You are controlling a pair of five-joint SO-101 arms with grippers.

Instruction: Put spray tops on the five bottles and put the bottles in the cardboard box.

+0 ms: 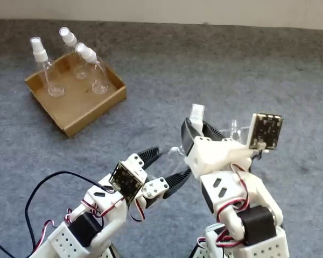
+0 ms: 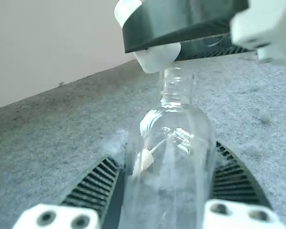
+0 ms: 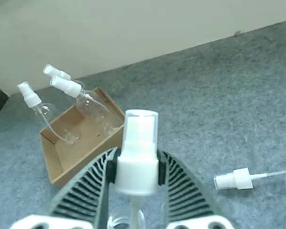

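The bottle [image 2: 169,157] runs off the left wrist view's lower edge, its base unseen, and the right end effector [image 1: 200,129] half covers the spray top [image 2: 155,57]. From above, a clear object [image 1: 234,129] sits mostly behind the camera board [image 1: 266,130] — too hidden to identify.

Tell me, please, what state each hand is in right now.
Left hand: closed on the clear bottle.
Right hand: closed on a spray top.
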